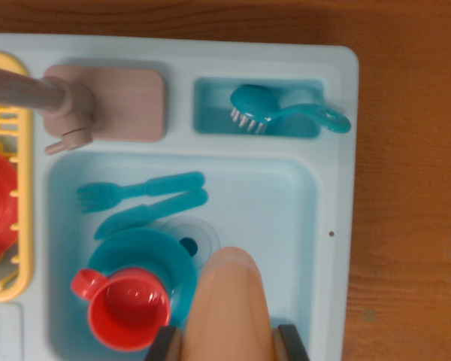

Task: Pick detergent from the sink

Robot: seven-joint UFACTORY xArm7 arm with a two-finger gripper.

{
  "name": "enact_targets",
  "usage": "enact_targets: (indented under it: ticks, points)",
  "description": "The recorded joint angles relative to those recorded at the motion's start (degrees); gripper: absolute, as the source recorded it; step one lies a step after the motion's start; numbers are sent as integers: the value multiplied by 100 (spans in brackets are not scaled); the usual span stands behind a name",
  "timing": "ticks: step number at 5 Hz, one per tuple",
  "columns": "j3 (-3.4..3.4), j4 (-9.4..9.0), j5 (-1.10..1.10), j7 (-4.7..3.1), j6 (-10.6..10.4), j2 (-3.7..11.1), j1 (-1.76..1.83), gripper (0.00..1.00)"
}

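Observation:
The detergent bottle (229, 301), peach-orange with a rounded end, fills the bottom middle of the wrist view. It sits between the two dark fingers (165, 344) of my gripper (229, 344), which is shut on it. One finger presses each side of the bottle. The bottle is over the near part of the pale blue sink basin (286, 203) and hides part of the basin floor. I cannot tell whether the bottle still touches the floor.
In the basin lie a teal fork (135, 188), a teal knife (150, 213), and a teal plate (146, 252) with a red cup (128, 307) on it. A drain (188, 242), beige faucet (68, 113), teal brush (286, 113) and yellow rack (7, 135) surround them.

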Motion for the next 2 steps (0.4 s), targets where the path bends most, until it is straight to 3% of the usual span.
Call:
enact_targets:
  ticks: [1, 2]
  points:
    - [-3, 138, -8, 8, 182, -45, 2, 100]
    - [-3, 138, -8, 8, 182, -45, 2, 100]
